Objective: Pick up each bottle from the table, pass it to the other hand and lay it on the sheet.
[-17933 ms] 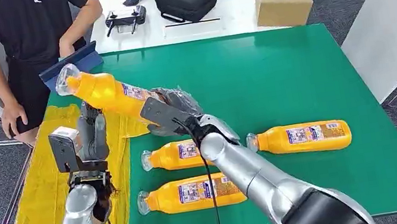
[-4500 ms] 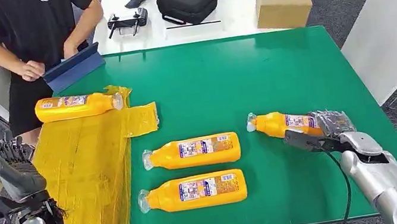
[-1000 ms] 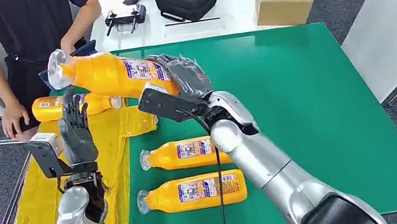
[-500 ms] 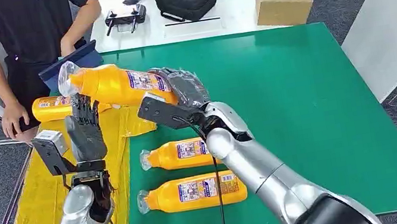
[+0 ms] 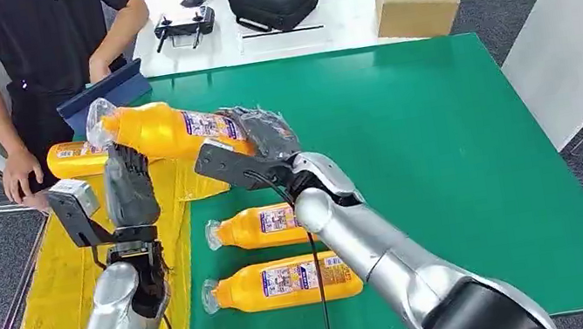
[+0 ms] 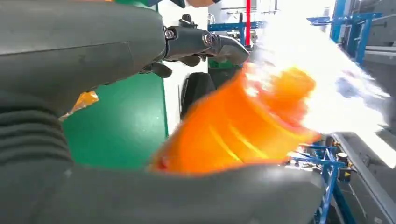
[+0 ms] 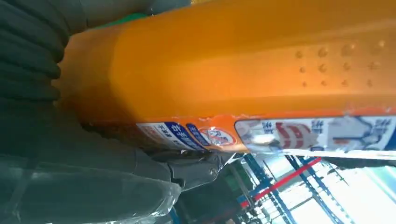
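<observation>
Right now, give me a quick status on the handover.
Right hand grips the raised bottle. Left hand open beneath its neck, fingers close, not yet gripping. One bottle on the yellow sheet, two on the green mat.

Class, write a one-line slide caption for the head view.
Right hand holds an orange bottle above the left hand.

Printed labels on the orange bottles (image 5: 168, 129), too blurred to read (blue and red marks), no legible text elsewhere

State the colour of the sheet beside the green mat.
Yellow sheet, clearest in the head view.
</observation>
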